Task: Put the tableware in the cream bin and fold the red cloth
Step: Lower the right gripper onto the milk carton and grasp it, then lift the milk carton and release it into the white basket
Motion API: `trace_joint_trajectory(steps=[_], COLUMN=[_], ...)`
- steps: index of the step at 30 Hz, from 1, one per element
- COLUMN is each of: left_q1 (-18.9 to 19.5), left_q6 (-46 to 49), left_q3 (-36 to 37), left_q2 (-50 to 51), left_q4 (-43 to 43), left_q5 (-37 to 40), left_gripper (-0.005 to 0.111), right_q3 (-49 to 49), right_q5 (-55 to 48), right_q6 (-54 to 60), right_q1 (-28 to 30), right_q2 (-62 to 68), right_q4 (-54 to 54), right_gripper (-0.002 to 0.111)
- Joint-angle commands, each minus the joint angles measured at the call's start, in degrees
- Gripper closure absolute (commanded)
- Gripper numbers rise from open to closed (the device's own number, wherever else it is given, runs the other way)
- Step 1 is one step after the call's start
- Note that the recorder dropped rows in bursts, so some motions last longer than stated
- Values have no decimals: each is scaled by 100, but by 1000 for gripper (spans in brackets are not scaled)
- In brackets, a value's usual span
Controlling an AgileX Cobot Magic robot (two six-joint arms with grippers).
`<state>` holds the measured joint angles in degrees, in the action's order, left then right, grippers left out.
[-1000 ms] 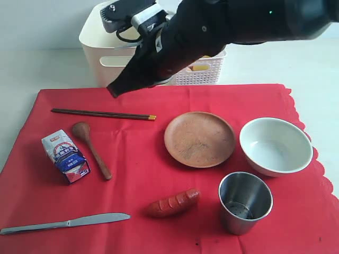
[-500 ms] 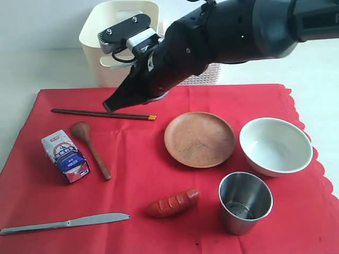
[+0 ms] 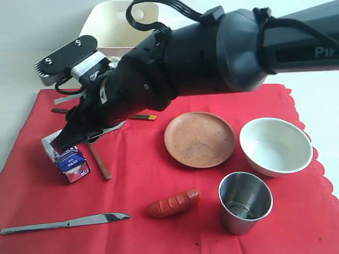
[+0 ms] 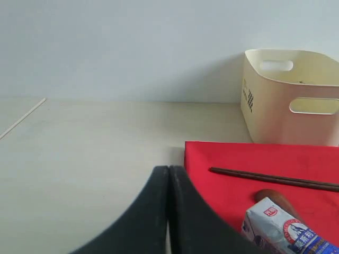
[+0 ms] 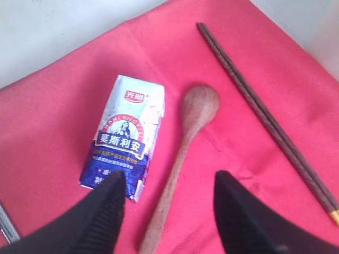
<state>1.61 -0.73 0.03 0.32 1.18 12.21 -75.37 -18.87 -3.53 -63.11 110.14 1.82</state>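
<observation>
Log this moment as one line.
right hand: open above brown wooden spoon | left hand: shut, by red cloth edge | held: nothing

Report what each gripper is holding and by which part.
Nothing is held. The right gripper is open and well above the brown wooden spoon. The left gripper is shut and empty.

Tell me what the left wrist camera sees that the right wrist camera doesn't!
Only the left wrist view shows the tall cream plastic bin and the left gripper, shut. Only the right wrist view shows the right gripper, open, and the handle of the brown wooden spoon. Both show the bright red cloth, dark chopsticks, the spoon's bowl and the small blue-white carton.
</observation>
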Motion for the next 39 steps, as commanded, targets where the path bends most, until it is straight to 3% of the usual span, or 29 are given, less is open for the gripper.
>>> trace_joint_trajectory(steps=[1,6,25,28,39], left_q1=[11,11,11,11,11], left_q6=[9,9,9,9,9], left_q3=[-3,-3,-3,-3,-3], left_q2=[-32,-32,-32,-32,-32], left_q4=[-12,-12,-12,-12,-12], left_q5=[-13,-13,-13,-13,-13], left_gripper=[107,107,107,107,107], right_q3=[-52,-121,-2264,-2333,-2333], right_q5=[211,329,-949,-993,-993], right_q6=[-65,-50,254,269,469], right_q1=[-160,-377,-510,-510,-519], right_q2=[4,272,2395,2452,2270], right_q4=[-33,-33,-18,-18,-18], right_gripper=[34,25,28,38,103])
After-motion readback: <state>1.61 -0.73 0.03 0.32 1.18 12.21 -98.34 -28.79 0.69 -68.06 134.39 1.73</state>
